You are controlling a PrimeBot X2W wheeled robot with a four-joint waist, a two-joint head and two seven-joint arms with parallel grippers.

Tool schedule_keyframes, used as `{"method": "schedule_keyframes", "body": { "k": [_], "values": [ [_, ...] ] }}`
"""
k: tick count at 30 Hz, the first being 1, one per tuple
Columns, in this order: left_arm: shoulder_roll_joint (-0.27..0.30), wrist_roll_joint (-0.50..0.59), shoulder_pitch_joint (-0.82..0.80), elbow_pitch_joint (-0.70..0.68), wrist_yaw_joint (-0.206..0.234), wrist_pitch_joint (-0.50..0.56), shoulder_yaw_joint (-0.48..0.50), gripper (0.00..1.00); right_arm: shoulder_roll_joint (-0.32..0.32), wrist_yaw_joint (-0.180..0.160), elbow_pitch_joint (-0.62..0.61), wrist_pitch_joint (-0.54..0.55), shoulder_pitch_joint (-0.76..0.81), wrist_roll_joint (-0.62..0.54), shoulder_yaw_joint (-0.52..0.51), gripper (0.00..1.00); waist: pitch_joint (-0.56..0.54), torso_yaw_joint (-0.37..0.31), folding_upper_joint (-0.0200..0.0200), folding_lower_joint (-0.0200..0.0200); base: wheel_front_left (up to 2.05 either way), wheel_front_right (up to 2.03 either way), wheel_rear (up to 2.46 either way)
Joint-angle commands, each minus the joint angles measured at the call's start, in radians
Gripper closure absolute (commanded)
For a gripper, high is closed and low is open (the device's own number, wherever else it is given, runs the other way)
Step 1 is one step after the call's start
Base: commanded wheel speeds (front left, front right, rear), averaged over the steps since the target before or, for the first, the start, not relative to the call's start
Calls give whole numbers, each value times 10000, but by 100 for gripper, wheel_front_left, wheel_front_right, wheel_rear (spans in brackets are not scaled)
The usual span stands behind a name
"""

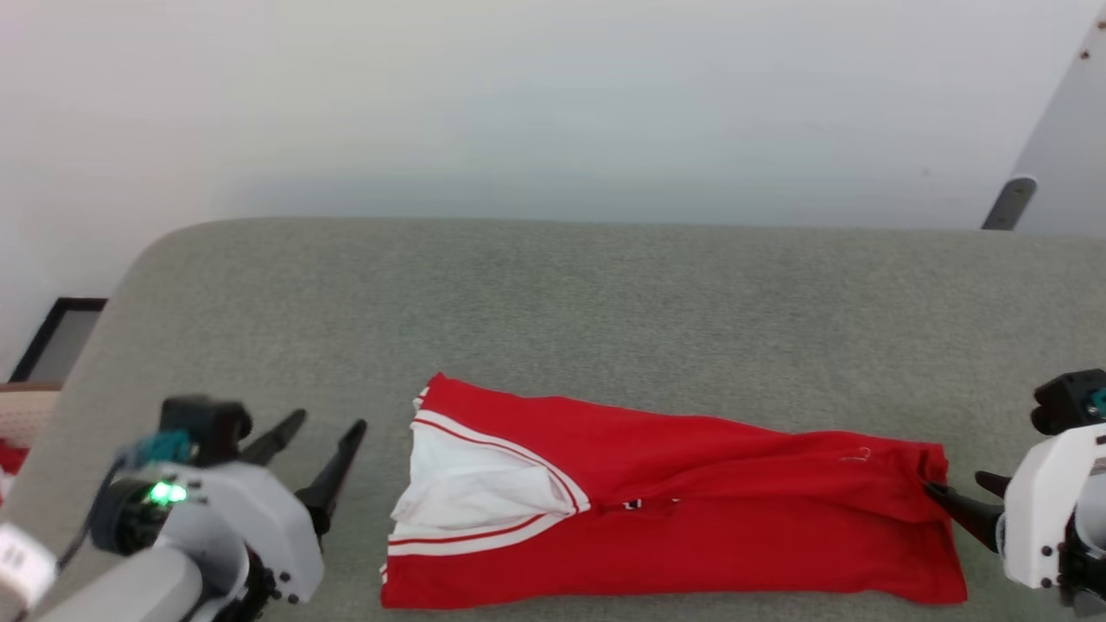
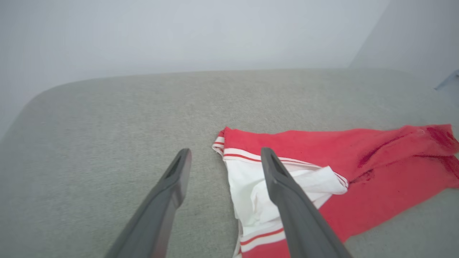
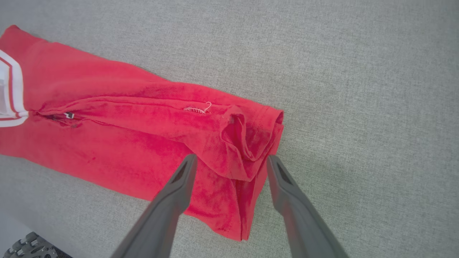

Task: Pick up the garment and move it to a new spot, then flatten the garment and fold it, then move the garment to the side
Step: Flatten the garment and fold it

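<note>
The garment [image 1: 674, 510] lies lengthwise-folded at lower centre of the grey cushion [image 1: 605, 294]; left gripper [image 1: 328, 423] hovers spread at lower left; right gripper [image 3: 231, 157] — fingers apart — straddles its hem; pinch every layer squarely before folding over.

Grey fabric surface [image 1: 605, 294] under folded red garment [image 1: 691, 518]

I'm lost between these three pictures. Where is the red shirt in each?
Head view: the red fabric shirt lies bottom centre.
Left wrist view: the shirt sits right of centre.
Right wrist view: the shirt spans left to centre.
Shared landmark: its white striped sleeve.
</note>
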Motion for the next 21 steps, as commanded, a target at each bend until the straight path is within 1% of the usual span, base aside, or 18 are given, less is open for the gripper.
{"method": "schedule_keyframes", "body": {
  "k": [1,3,5,7,9,12,13,16,21],
  "values": [
    [-3,247,277,-16,157,-559,107,0,71,-11,19,127,189,-73,-263,0,-82,176,0,0,0,0,0],
    [-67,373,618,33,417,-1373,275,0,104,-11,51,385,309,-109,-587,0,-88,281,0,0,0,0,0],
    [-101,659,868,33,652,-1913,504,0,128,-11,83,676,359,-188,-938,0,-48,391,0,0,0,0,0],
    [-268,748,1204,65,877,-2147,861,0,184,-11,172,1063,398,-284,-1277,0,18,530,0,0,0,0,0],
    [-382,1166,1464,19,1040,-2228,1303,0,219,-11,221,1472,364,-467,-1578,0,101,660,0,0,0,0,0],
    [-889,1932,1999,-268,1181,-2237,2433,0,273,-11,351,2031,270,-806,-2030,0,252,900,0,0,0,0,0],
    [-1035,2139,2243,-306,1195,-2227,2739,0,298,-10,405,2193,239,-915,-2183,0,305,979,0,0,0,0,0],
    [-1514,2752,2734,-480,1018,-2234,3689,0,411,-11,553,2709,155,-1240,-2503,0,491,1199,0,0,0,0,0],
    [-2352,3659,3446,-500,593,-2235,4960,0,803,-10,915,3180,56,-1643,-2930,0,805,1567,0,0,0,0,0]
  ]
}}
